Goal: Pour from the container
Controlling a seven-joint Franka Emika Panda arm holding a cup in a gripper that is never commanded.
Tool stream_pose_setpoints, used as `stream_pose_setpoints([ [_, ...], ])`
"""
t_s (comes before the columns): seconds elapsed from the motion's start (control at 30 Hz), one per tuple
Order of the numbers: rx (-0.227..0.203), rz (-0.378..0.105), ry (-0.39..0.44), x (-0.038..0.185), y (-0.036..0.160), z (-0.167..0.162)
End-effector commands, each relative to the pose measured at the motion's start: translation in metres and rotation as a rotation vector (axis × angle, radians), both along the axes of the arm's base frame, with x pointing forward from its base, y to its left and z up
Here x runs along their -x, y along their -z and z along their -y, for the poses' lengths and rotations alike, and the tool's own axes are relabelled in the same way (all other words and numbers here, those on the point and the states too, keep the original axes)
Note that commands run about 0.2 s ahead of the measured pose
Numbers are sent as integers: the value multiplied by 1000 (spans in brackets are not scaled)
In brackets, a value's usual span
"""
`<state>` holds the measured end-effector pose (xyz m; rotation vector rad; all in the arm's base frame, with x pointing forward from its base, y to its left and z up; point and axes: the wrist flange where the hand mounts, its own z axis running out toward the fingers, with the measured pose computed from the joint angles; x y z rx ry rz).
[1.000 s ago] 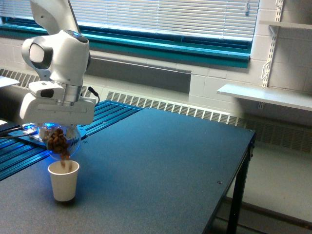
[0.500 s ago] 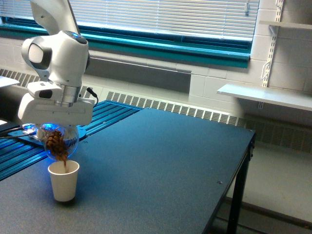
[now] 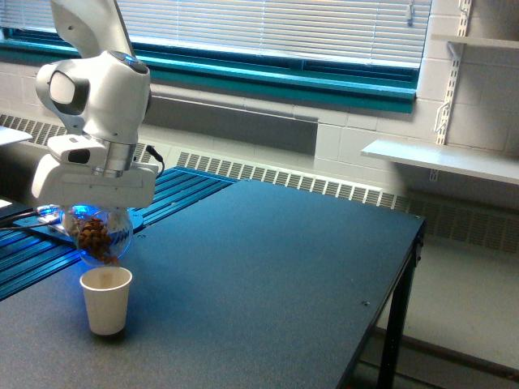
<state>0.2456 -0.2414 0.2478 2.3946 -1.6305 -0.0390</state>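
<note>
A clear round container [image 3: 99, 235] with brown lumps inside hangs tilted under my gripper [image 3: 96, 212], which is shut on it; the fingers are mostly hidden behind the white hand. The container's lower edge sits just above the white paper cup [image 3: 106, 301], which stands upright on the dark table [image 3: 268, 267] near the exterior view's left front. No stream of brown pieces shows between container and cup at this moment.
A blue slatted rack [image 3: 174, 190] lies behind the arm on the exterior view's left. The table's right edge [image 3: 409, 243] drops off to the floor. A white wall shelf [image 3: 442, 158] hangs at the right, below the window blinds.
The brown pieces that were falling from the container into the paper cup have stopped falling. The remaining pieces have settled back inside the container, which has tilted slightly back up.
</note>
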Motion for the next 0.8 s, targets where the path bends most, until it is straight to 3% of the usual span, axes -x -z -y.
stream_pose_setpoints([
  [0.03,2,-12,-21,-3,-2,2],
  [0.8,7,-29,-12,-4,-3,12],
])
